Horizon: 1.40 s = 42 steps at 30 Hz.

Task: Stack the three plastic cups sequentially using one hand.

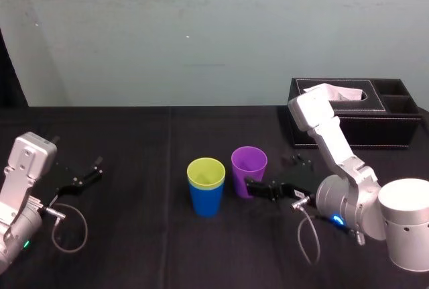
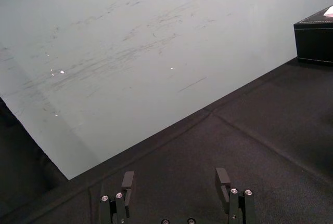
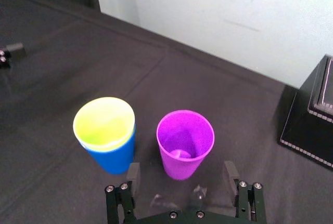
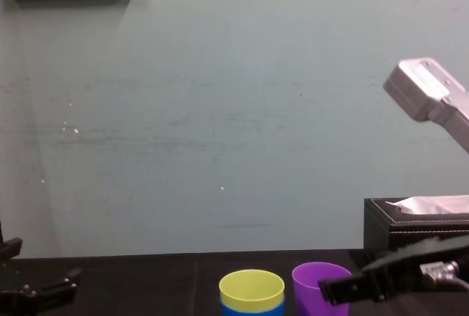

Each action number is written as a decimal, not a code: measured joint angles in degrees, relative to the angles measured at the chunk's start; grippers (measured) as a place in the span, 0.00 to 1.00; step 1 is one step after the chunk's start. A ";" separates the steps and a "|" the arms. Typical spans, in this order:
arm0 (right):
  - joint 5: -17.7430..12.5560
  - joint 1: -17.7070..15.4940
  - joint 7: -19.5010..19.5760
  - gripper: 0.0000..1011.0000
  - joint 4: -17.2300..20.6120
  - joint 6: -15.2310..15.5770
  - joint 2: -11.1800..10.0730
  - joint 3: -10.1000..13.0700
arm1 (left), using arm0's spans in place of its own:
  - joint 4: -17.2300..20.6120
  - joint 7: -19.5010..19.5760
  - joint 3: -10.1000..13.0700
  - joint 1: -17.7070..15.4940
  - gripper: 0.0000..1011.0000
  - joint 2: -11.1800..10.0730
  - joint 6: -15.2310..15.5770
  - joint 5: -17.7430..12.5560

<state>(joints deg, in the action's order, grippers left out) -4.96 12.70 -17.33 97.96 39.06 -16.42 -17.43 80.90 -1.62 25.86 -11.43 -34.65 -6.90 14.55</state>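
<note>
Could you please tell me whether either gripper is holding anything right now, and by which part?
Nothing is held. The right gripper is open at the purple cup, not closed on it; the left gripper is parked open.

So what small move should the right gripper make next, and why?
Probably ease the open right gripper forward until it straddles the purple cup. The yellow-green cup already sits inside the blue cup; the purple cup stands alone beside them, just ahead of the gripper. The left gripper is parked, open, far left.
</note>
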 joint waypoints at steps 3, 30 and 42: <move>0.50 -0.36 -0.01 0.99 -0.36 0.70 0.16 0.13 | 0.00 0.00 0.00 0.00 0.99 0.00 0.00 0.00; 3.55 2.31 0.13 0.99 -11.09 -2.84 5.97 0.56 | 0.00 0.00 0.00 0.00 0.99 0.00 0.00 0.00; 4.58 4.30 0.15 0.99 -14.81 -4.35 7.94 0.14 | 0.00 0.00 0.00 0.00 0.99 0.00 0.00 0.00</move>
<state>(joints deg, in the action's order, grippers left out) -0.38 17.00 -17.17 83.15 34.71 -8.48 -17.29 80.90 -1.62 25.86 -11.43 -34.65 -6.90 14.55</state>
